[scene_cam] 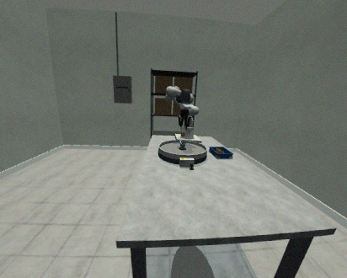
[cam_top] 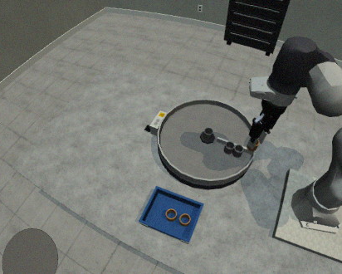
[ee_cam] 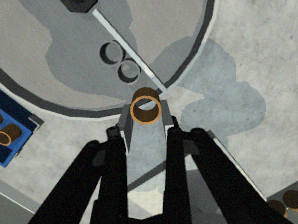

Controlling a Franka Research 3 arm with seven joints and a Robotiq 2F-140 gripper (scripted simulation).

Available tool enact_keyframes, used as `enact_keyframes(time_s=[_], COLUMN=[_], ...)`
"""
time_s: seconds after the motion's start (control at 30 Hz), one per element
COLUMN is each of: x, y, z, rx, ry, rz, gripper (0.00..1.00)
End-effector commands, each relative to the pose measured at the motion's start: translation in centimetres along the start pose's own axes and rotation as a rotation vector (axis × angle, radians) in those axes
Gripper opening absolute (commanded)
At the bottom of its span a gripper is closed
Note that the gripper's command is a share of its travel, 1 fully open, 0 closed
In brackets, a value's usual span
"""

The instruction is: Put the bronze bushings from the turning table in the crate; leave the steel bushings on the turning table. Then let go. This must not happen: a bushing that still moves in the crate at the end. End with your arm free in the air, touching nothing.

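My gripper (cam_top: 254, 142) is shut on a bronze bushing (cam_top: 256, 146) and holds it above the right rim of the round turning table (cam_top: 205, 141). In the wrist view the bronze bushing (ee_cam: 145, 108) sits between my two dark fingers. Two steel bushings (cam_top: 233, 149) stand side by side on the table just left of my gripper; they also show in the wrist view (ee_cam: 121, 61). The blue crate (cam_top: 171, 212) lies in front of the table and holds two bronze bushings (cam_top: 178, 216). The exterior view shows the arm (scene_cam: 183, 105) small over the table.
A dark hub (cam_top: 207, 135) stands at the turning table's centre with a light bar running to the rim. A small control box (cam_top: 156, 121) sits at the table's left edge. My arm's base plate (cam_top: 316, 216) is at the right. A dark shelf (cam_top: 254, 22) stands at the back.
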State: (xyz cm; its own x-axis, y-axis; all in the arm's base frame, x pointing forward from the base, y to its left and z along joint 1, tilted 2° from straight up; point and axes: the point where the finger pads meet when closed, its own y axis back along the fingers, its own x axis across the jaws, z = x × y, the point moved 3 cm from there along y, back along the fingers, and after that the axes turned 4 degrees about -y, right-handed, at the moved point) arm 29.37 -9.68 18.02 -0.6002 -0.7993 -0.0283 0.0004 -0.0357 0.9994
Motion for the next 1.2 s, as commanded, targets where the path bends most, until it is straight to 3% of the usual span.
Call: enact_keyframes(time_s=[0.0,0.9,1.17], x=[0.1,0.0,-1.8], y=[0.1,0.1,0.1], z=[0.1,0.1,0.2], rx=[-0.003,-0.003,-0.003], ry=[0.005,0.005,0.005], rz=[0.001,0.001,0.001], gripper=[0.00,0.00,0.00])
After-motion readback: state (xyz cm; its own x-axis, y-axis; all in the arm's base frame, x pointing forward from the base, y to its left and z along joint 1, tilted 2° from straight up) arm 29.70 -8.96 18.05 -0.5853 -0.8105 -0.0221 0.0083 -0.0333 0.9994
